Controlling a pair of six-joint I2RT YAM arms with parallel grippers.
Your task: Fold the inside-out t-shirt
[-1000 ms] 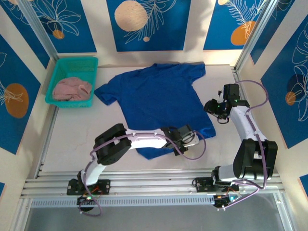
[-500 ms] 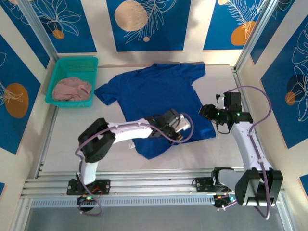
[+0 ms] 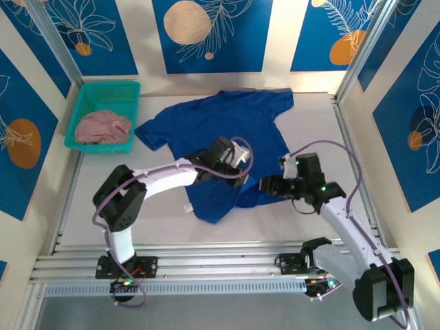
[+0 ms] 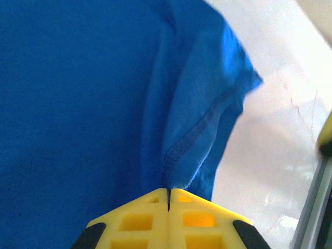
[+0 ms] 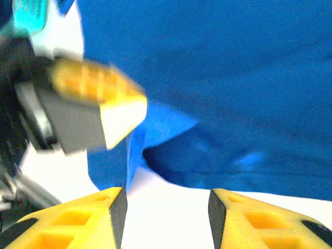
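Royal-blue cotton, a short-sleeved inside-out t-shirt (image 3: pixel 220 124), lies spread across the middle of the white table (image 3: pixel 124 199). One sleeve reaches toward the green plastic basket (image 3: pixel 103 89) holding a dusty-pink garment (image 3: pixel 103 127). The left gripper (image 4: pixel 168 196) has its yellow jaws pressed together on a stitched hem edge, which hangs from them in a raised pleat above the body of the shirt. The right gripper (image 5: pixel 166 202) hovers just beside the near right edge of the cloth with its jaws spread and nothing between them.

To my eye the fold is only starting. The right claw should come down on the hem itself, taking one layer rather than a bunch, and close firmly. Then both should lift evenly and carry the edge low and taut toward the far side, so the cloth beneath stays flat instead of dragging into wrinkles.
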